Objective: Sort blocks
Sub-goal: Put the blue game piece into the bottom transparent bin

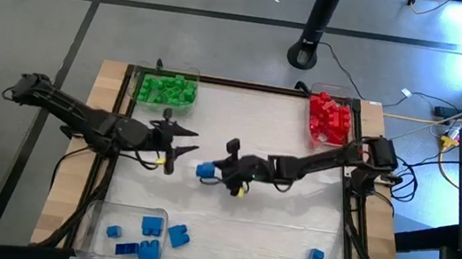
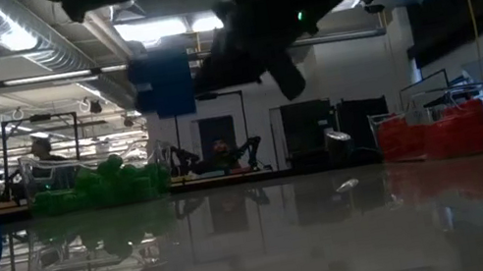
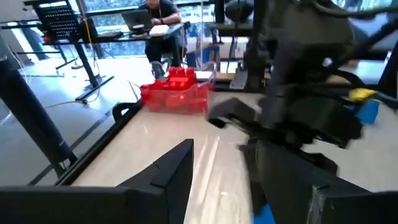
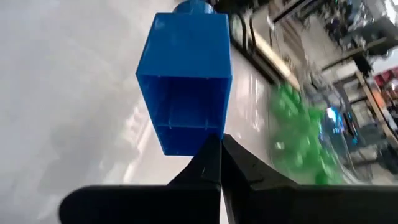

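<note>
right gripper (image 1: 218,172) is pinched tight on a blue block (image 1: 206,172) held mid-table off the surface, sticking out toward 9 o'clock, with the blue tray (image 1: 94,219) down around 7 o'clock, while the left gripper (image 1: 178,140) sits half-open and empty just beside it.

Worktop (image 1: 288,235) centre obstructed by both arms: left tool (image 1: 178,139) faces right tool (image 1: 218,172) closely. Open passage between the front blue blocks (image 1: 146,235).
</note>
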Controlling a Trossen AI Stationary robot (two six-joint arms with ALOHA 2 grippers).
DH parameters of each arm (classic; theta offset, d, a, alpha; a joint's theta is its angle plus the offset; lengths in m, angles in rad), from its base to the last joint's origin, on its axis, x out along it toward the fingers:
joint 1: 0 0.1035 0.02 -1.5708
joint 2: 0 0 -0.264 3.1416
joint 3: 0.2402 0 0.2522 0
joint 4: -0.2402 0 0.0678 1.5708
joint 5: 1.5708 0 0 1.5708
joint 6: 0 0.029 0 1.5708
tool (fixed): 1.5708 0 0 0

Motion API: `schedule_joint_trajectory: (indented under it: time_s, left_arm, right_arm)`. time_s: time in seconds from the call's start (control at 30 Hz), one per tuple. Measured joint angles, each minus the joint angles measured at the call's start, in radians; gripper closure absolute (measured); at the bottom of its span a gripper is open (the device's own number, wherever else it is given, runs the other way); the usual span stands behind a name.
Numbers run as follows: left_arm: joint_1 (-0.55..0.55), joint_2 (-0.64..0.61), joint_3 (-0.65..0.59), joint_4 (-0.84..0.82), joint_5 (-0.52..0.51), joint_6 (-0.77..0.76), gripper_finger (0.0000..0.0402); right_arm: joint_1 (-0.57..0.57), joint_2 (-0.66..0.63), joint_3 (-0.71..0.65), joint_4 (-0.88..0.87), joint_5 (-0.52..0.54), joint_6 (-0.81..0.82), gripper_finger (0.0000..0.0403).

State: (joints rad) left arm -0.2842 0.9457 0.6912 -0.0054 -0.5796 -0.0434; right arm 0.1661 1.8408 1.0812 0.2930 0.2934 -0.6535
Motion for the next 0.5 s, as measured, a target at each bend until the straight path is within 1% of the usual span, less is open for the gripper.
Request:
schedule_joint_trajectory:
  time_s: [0.13, 0.2, 0.3, 0.5]
  left_arm:
    - [-0.005, -0.071, 0.0, -0.038, -0.015, -0.057, 0.0237]
    - [-0.005, -0.104, 0.0, -0.049, -0.015, -0.083, 0.0237]
    - [-0.005, -0.14, 0.001, -0.055, -0.016, -0.097, 0.0237]
    - [-0.005, -0.17, 0.001, -0.095, -0.015, -0.107, 0.0237]
  right_arm:
    - [0.051, 0.005, 0.003, 0.057, -0.01, 0.037, 0.0403]
    - [0.07, 0.021, 0.036, 0.044, -0.019, 0.052, 0.0403]
    - [0.103, 0.071, 0.123, 0.004, -0.019, 0.062, 0.0403]
    - [0.148, 0.212, 0.371, -0.099, -0.03, 0.086, 0.0403]
